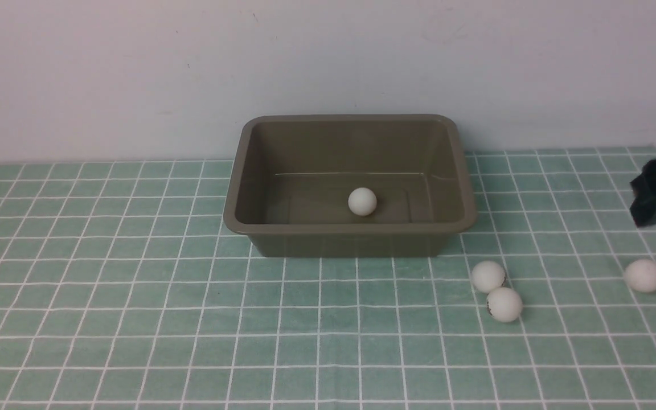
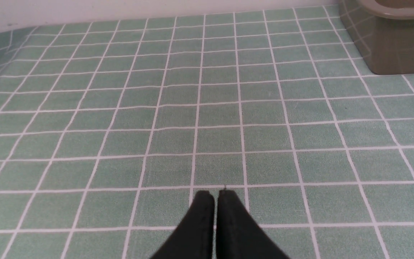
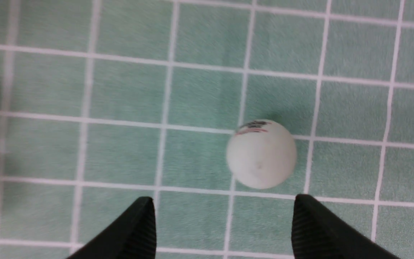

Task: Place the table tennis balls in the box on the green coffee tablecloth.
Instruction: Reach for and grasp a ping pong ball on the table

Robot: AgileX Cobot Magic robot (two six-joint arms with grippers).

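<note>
Fetching the next of the table tennis balls (image 1: 488, 276): one already in the box (image 1: 351, 229), three loose on the green coffee tablecloth (image 1: 134, 319) beside it. Right tool (image 3: 223, 198) spread wide and empty, just short of a marked ball (image 3: 261, 154); next, straddle it and pinch. Left tool (image 2: 214, 194) pinched together, idle; black-and-red print (image 3: 253, 126) too blurred to read.

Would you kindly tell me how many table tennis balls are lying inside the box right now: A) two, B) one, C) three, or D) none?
B, since one table tennis ball lies on the floor of the box, while the other three balls rest on the tablecloth outside it.
</note>
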